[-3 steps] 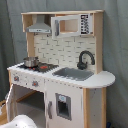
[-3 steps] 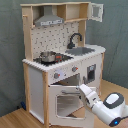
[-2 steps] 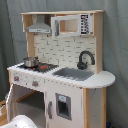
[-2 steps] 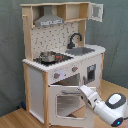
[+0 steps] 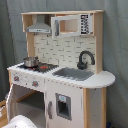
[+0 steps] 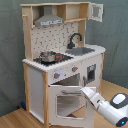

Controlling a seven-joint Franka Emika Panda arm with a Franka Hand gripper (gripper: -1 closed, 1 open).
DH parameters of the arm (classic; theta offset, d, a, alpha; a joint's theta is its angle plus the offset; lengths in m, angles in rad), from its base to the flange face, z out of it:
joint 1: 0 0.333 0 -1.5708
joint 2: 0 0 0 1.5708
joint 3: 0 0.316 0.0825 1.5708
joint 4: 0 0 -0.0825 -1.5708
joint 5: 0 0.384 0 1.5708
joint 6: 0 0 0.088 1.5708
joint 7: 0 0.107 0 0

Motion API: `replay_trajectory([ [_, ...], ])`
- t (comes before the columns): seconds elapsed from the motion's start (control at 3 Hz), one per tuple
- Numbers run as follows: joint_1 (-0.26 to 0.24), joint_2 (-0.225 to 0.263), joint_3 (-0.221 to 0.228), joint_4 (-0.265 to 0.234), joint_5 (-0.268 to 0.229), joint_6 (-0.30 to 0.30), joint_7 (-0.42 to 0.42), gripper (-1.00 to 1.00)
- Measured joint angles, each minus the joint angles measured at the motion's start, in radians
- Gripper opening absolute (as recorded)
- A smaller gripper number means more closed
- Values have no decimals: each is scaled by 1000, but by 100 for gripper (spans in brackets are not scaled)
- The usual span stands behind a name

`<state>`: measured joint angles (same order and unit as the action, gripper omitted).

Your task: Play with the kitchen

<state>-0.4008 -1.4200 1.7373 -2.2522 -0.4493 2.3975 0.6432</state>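
First exterior view. The kitchen (image 5: 60, 70) stood against a grey-green curtain (image 5: 115, 45) and filled most of the frame. On its counter, the pot (image 5: 30, 61) sat on the stovetop (image 5: 40, 66), with the sink (image 5: 74, 74) and black faucet (image 5: 85, 59) further toward the first exterior view's right. The grey hood (image 5: 39, 26) hung above the stovetop. Below the counter the left compartment stood open and dark. A white rounded shape at the bottom edge, below the open compartment, was probably part of my arm; I could not make out the gripper here.

Second exterior view. The kitchen stood on a wooden floor (image 6: 15, 119), same curtain behind. The oven door (image 6: 67, 102) below the knobs (image 6: 56, 76) hung open, swung out from the cabinet. My arm (image 6: 112, 107) came in from the lower corner on the second exterior view's right, and the gripper (image 6: 86, 92) sat right at the door's free edge. It was spread apart, not closed on the door; whether it was touching, I cannot tell.

Risks, as I judged them: pushing along the door's edge rather than around its hinge could strain the hinge or shove the whole light toy across the smooth floor. A hard nudge could rock it and tip the pot off the stovetop. If the contact was only a touch, the gripper could slip off the edge.
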Motion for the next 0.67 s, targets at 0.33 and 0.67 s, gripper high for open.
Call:
replay_trajectory([
  [0.33, 33, -13, -7, -29, 33, 9, -91, 100],
  [0.67, 68, -28, -14, -58, 67, 19, -185, 100],
])
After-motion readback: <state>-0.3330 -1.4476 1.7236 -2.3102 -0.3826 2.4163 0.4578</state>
